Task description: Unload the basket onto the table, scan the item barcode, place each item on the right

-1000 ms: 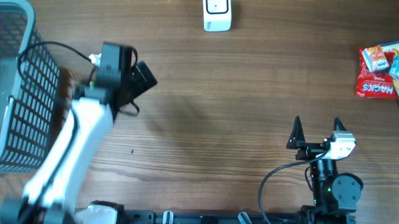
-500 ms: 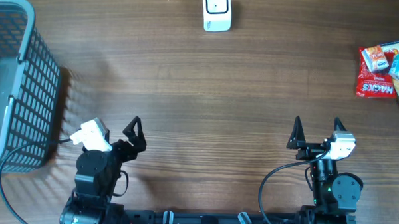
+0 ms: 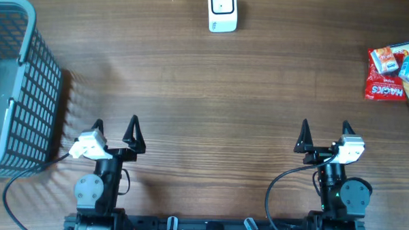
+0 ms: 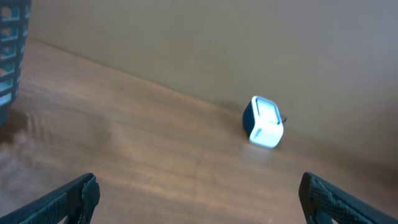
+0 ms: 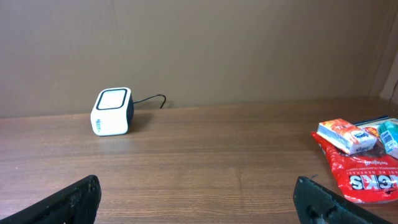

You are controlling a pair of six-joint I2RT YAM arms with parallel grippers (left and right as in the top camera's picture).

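items: snack packets (image 3: 395, 75), piled at the far right edge, upper part of the frame, lying on the table (image 3: 212, 95), touched by neither arm
scanner (image 3: 222, 12): white, top centre, well apart from the packets
right gripper (image 3: 325, 124): lower right, fingers spread wide, holding nothing
left gripper (image 3: 115, 122): lower left, fingers spread wide, holding nothing
basket (image 3: 38, 102): grey mesh, left edge, near the left gripper

Finish of table (image 3: 225, 95): brown wood, grain visible, smooth, low sheen. The basket (image 3: 38, 102): grey plastic lattice, matt. The scanner (image 3: 222, 11): white plastic shell, smooth, faint gloss, dark sides. The snack packets (image 3: 386, 84): glossy printed film, red one crinkled. On left gripper (image 3: 115, 127) and right gripper (image 3: 325, 129): matt black plastic fingers, white plastic housings.
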